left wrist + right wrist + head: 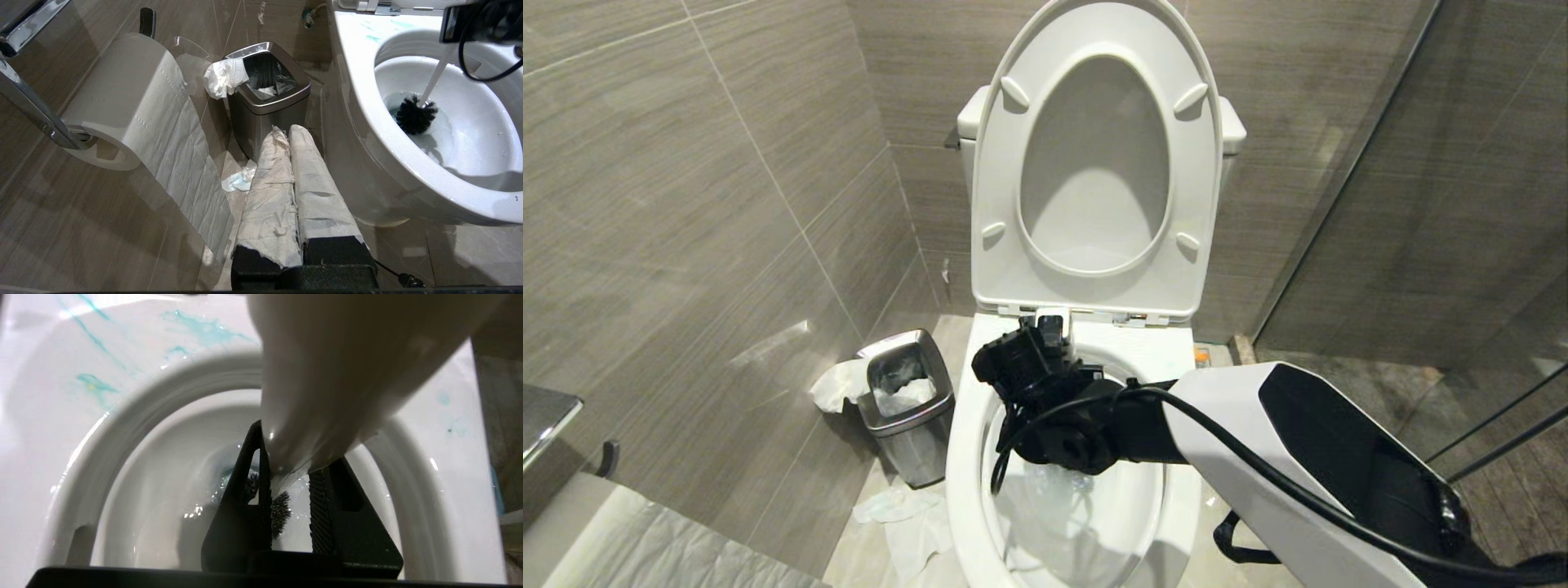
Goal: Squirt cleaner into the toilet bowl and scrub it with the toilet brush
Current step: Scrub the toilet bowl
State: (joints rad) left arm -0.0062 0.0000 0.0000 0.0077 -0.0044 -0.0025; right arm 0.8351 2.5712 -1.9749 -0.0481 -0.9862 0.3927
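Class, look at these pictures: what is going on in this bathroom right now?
The robot's right gripper has its jaws shut on the brush handle, with the black bristle head down in the water of the toilet bowl. Turquoise cleaner is smeared on the rim. Seat and lid stand up. The left gripper, wrapped in paper, is shut beside the bowl, near the waste bin.

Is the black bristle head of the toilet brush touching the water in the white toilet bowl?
Touching. The left wrist view shows the black bristle head sitting in the blue-tinted water at the bottom of the white toilet bowl.
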